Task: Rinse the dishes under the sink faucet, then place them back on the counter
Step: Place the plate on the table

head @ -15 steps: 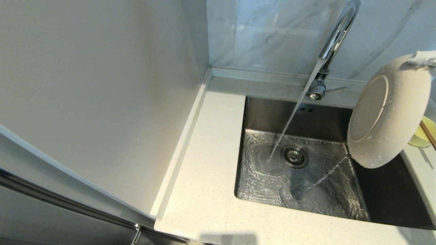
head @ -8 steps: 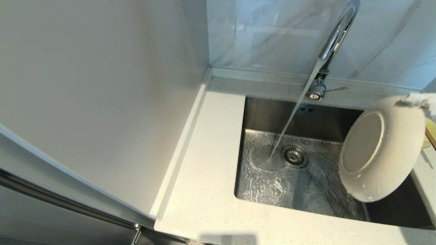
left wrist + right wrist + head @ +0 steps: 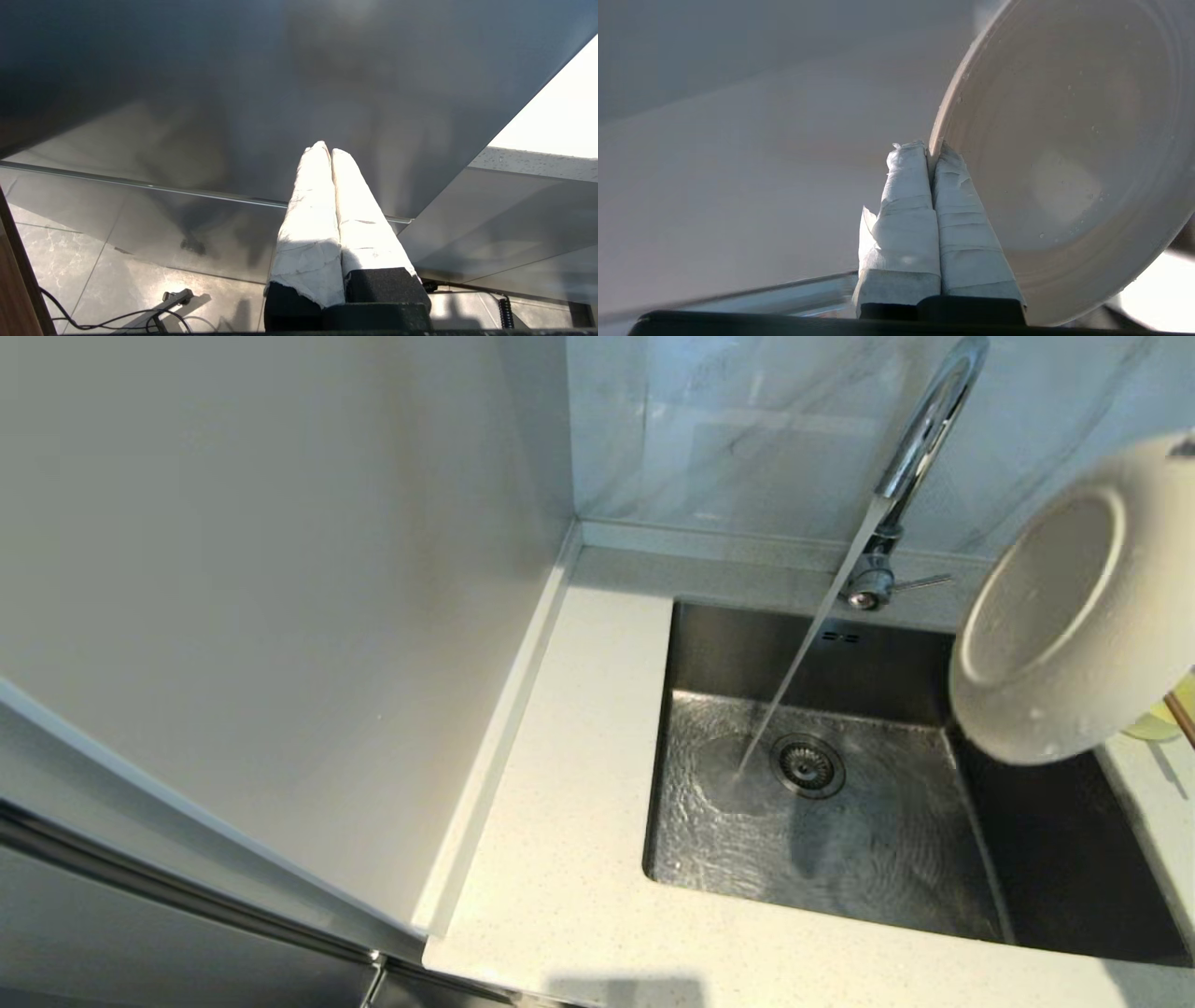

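Right gripper [image 3: 930, 149] — taped fingers pinched together on the rim of the cream-white plate [image 3: 1074, 607], nothing else bearing its weight. Plate held tilted on edge, underside toward the head camera, beads of water on both faces, hanging over the right side of the sink [image 3: 822, 821] and well clear of the water stream [image 3: 803, 653]. Stream running from the faucet [image 3: 920, 439] and striking the basin floor just beside the drain strainer [image 3: 808, 765], lever handle [image 3: 920, 582] jutting from the tap's base. Behind the plate, on the counter [image 3: 560, 821] to the right of the basin, a sliver of pale-yellow bowl [image 3: 1162, 719] and one end of the chopsticks [image 3: 1181, 719]. Left gripper [image 3: 331, 154] parked away from the sink below the counter's edge, wrapped fingers closed on nothing.

Judged from here: rinse apparently finished, set-down on the counter still to come. Chief risk — a wet rim slipping through a narrow edge pinch, dropping the plate into the steel basin. Second risk: the bowl and chopsticks sitting close behind the plate, likely to be knocked if it swings down too near them. Also possible — the plate's low edge catching the sink's lip during the move across. Tap left running.
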Robot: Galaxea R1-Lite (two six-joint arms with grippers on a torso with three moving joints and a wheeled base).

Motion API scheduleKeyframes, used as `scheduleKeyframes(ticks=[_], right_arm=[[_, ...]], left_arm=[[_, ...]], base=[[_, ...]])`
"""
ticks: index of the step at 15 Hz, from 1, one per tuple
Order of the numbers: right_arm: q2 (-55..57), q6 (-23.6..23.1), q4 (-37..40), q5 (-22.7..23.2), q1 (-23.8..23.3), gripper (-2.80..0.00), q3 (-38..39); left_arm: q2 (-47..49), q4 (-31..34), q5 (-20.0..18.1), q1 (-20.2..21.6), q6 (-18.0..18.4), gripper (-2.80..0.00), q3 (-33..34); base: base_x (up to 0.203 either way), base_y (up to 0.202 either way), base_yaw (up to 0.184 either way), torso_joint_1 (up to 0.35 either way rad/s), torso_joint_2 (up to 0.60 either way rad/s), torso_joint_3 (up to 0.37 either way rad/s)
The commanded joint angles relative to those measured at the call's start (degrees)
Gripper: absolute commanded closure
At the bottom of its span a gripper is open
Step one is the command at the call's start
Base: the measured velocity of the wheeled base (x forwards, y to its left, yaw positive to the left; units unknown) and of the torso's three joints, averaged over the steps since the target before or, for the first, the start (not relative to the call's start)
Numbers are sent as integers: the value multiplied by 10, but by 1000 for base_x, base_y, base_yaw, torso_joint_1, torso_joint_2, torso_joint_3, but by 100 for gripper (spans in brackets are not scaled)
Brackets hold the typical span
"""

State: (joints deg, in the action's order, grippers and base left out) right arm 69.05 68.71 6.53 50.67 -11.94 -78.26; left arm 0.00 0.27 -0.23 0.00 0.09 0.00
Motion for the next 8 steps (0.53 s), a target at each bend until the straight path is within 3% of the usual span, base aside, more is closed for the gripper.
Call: scheduleKeyframes(ticks=[1,3,4,6,8], right_arm=[[-6,5,37,3,-2,0,-122],[-11,-8,62,3,-4,0,-178],[-14,-21,70,2,-5,0,-169],[-13,-64,81,0,-5,0,-85],[-5,-114,79,-12,-6,0,79]], left_arm=[[0,0,0,0,0,0,0],[0,0,0,0,0,0,0],[0,0,0,0,0,0,0],[0,0,0,0,0,0,0],[0,0,0,0,0,0,0]], base=[[0,0,0,0,0,0],[0,0,0,0,0,0],[0,0,0,0,0,0],[0,0,0,0,0,0],[0,0,0,0,0,0]])
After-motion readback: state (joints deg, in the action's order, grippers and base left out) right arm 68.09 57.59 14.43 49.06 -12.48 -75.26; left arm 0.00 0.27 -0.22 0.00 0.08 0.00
